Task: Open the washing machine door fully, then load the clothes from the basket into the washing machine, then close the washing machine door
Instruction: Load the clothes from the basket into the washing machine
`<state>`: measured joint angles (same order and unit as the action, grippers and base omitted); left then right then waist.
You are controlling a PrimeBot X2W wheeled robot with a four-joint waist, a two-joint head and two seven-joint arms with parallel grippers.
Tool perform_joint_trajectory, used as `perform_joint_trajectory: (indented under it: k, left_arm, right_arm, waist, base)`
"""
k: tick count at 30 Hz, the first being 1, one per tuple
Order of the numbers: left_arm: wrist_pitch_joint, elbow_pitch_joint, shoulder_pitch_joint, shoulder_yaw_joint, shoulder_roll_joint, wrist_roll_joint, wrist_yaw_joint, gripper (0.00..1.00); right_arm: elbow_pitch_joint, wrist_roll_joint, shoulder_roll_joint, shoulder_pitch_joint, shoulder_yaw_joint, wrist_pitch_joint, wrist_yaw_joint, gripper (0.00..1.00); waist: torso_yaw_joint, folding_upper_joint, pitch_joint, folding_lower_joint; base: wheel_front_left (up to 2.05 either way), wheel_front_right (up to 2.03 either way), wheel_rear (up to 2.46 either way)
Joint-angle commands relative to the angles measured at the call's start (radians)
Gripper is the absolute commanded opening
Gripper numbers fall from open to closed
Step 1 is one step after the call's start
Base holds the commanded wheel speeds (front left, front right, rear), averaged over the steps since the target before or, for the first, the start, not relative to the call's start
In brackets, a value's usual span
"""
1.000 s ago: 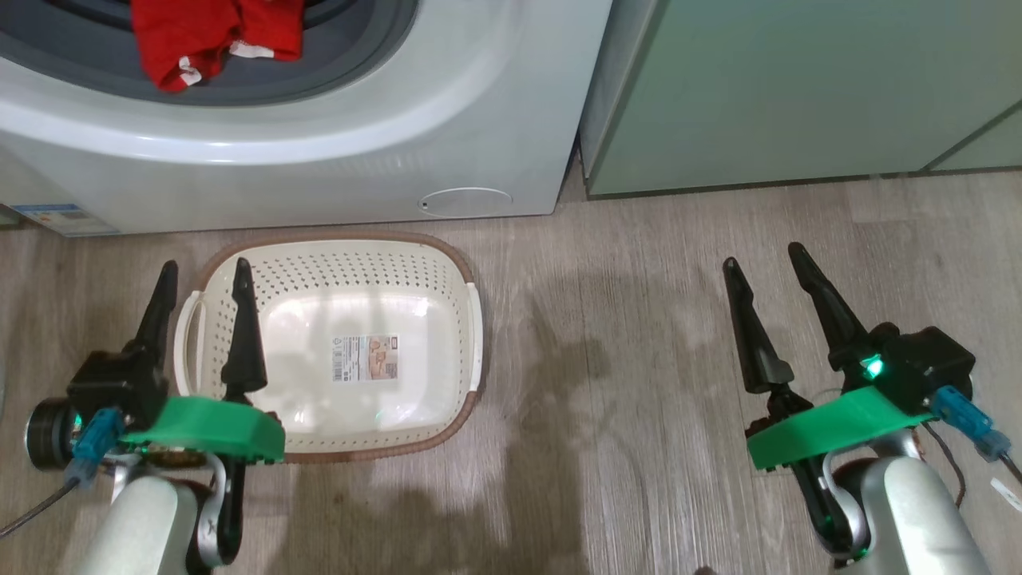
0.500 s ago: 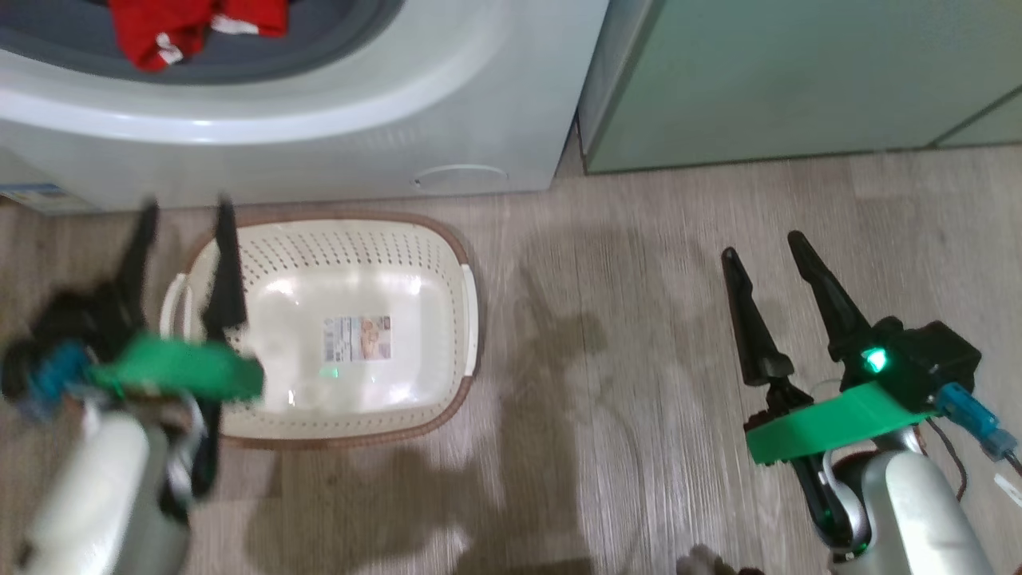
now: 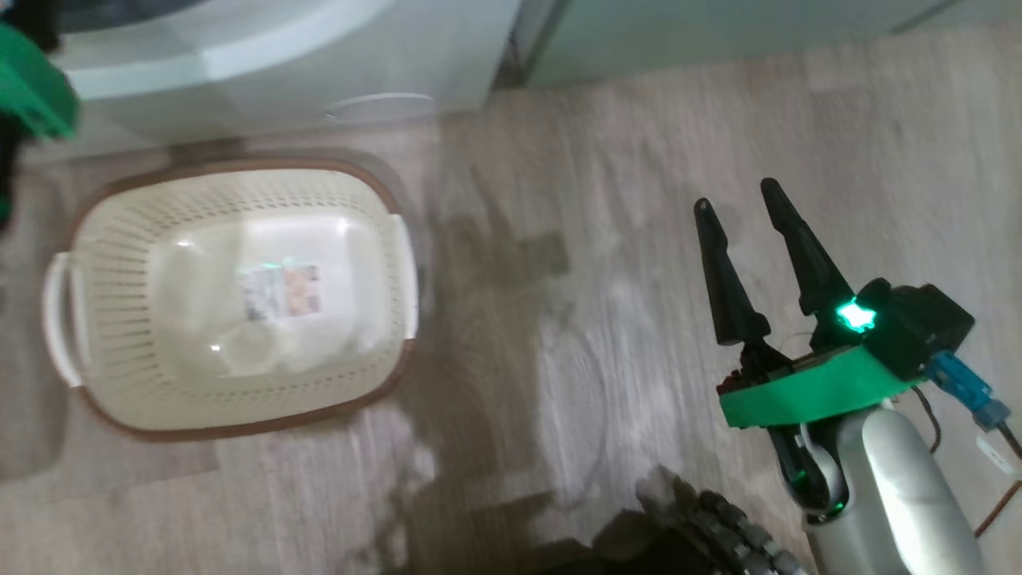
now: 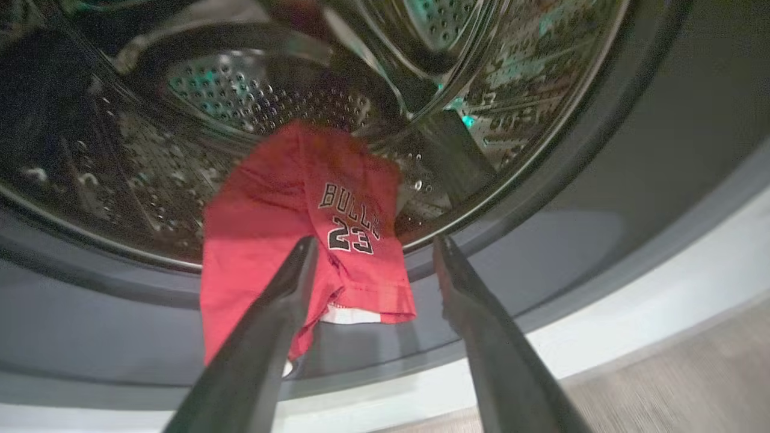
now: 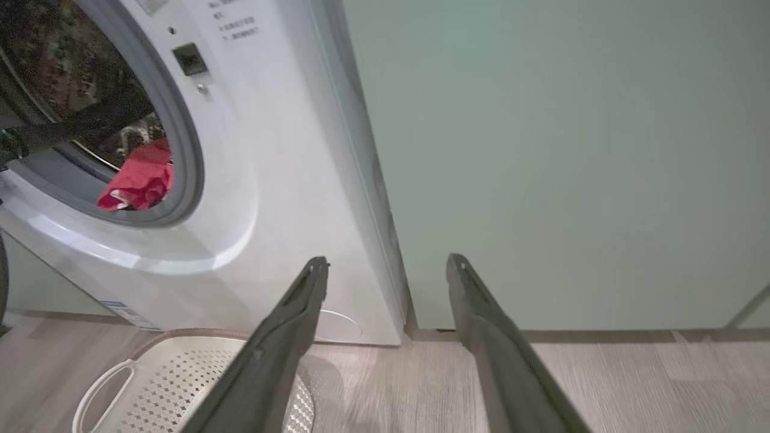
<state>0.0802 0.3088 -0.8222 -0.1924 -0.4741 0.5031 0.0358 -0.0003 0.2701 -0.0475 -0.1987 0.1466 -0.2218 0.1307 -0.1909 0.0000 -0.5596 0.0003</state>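
Red fabric first: finding the clothes [image 4: 271, 210] lying across the lip of the dimpled steel drum [image 4: 271, 102], spilling partly onto the grey rubber seal [image 4: 90, 325] of the washing machine [image 4: 662, 276], showing black lettering and a strip of white trim at the hem. Seeing the same garment from the right wrist view as a red bundle sitting low in the round opening. Recording the left gripper [image 4: 376, 240] pointing into the drum mouth, holding its jaws wide apart and gripping nothing; noting one finger crossing in front of the garment's lower edge, being unable to tell contact from mere overlap. Recording the right gripper [image 3: 736, 196] hovering over the wood-look floor [image 3: 599, 239], well apart from the machine, keeping its jaws spread and holding nothing, aiming toward the seam between the machine and the pale green cabinet [image 5: 571, 150]. Finding the basket [image 3: 239, 431] sitting on the floor just in front of the machine, below the round cap [image 3: 379, 108], showing perforated cream walls, a brown rim, white side handles and the label [image 3: 279, 291] on its floor. Noting motion blur across the head view.
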Motion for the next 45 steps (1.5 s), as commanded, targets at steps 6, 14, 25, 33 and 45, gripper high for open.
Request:
perform_joint_trajectory:
  k: [6,14,25,33,45]
  left_arm:
    - [0.154,0.101,-0.188,0.038,-0.127,0.021,-0.041,1.0]
    - [0.357,0.235,-0.337,0.033,-0.226,0.031,-0.055,1.0]
    - [0.542,0.293,-0.38,0.013,-0.276,0.014,0.016,0.71]
    - [0.537,0.234,-0.4,-0.007,-0.284,-0.01,0.03,0.0]
    - [0.185,0.2,-0.528,0.037,-0.334,-0.085,0.041,0.0]
  right_arm:
    - [0.003,0.042,-0.003,-0.036,0.058,-0.034,0.0,1.0]
    - [0.008,0.091,-0.003,-0.071,0.084,-0.04,0.0,1.0]
    - [-0.002,0.107,-0.003,-0.078,0.094,-0.04,0.0,1.0]
    - [-0.009,0.107,-0.003,-0.08,0.088,-0.04,0.0,1.0]
    - [-0.024,0.129,-0.003,-0.09,0.114,-0.04,0.0,1.0]
  waist:
    - [-0.101,0.0,-0.098,-0.0003]
    - [-0.158,0.0,-0.154,-0.0003]
    - [-0.185,0.0,-0.176,-0.0003]
    - [-0.179,0.0,-0.18,-0.0003]
    - [-0.235,0.0,-0.248,-0.0003]
  base:
    - [0.0,0.0,0.0]
    - [0.0,0.0,0.0]
    - [0.0,0.0,0.0]
    - [0.0,0.0,0.0]
    - [0.0,0.0,0.0]
